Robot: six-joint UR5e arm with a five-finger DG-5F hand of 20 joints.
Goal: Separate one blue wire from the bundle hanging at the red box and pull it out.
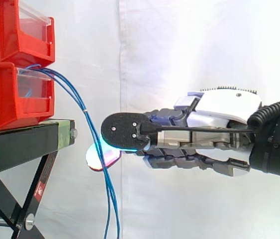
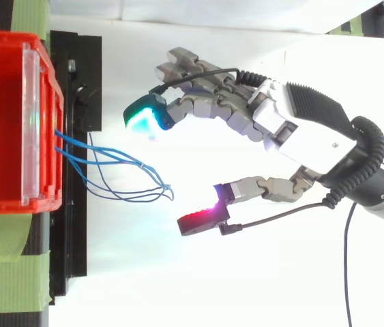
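Top view, from where I stand, tells it best. The hand (image 2: 307, 129) reaches in from the right of the frame, its fingers and thumb spread well apart and clamped on nothing. The cyan-glowing pad (image 2: 142, 117) sits upper centre and the thumb pad (image 2: 202, 221), glowing red-magenta, lower centre. The blue wires (image 2: 120, 160) leave the front of the red bin (image 2: 41, 197) at the left and loop out toward that gap, and their outer bends end just short of it.

In the side view the same wires arc from the lower bin at upper left, past the edge of the black stand (image 1: 25, 139), and hang down through the lower centre. There they cross the glowing pads. I cannot tell whether they touch.

The worry, to my eye, is the closing. The strands run close together and seem to cross at their outer bend, so the pads could gather several at once. A pull would then drag the whole bundle. If the hand closes too far out, the pads may meet on nothing as the wires swing aside.
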